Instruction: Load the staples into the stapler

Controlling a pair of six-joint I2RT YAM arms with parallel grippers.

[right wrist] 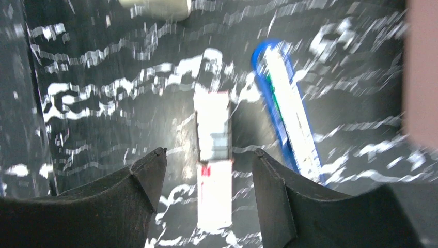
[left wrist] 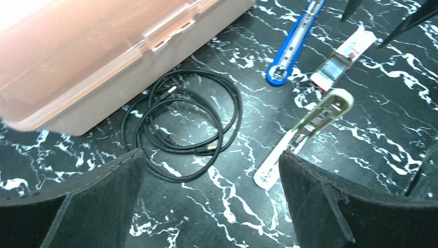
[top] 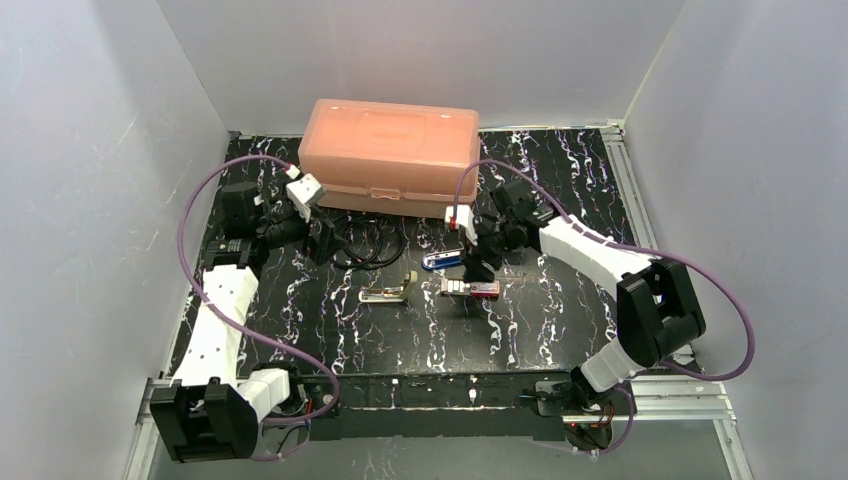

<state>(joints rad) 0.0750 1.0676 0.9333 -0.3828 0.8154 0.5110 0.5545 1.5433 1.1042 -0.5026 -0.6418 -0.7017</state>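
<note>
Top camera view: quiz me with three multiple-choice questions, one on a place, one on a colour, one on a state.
1. Where does the black cable lie relative to the orange box?
A) inside it
B) in front of it
C) on its lid

2. What colour is the stapler between the orange box and the staples?
A) green
B) yellow
C) blue

3. How is the right tool?
A) open, above the staples
B) shut on the cable
C) shut on the stapler

Answers:
1. B, since the coil lies just before the box's front wall.
2. C, since its body is plainly blue.
3. A, since the right wrist view shows a gap between each of the fingers and the staples.
</note>
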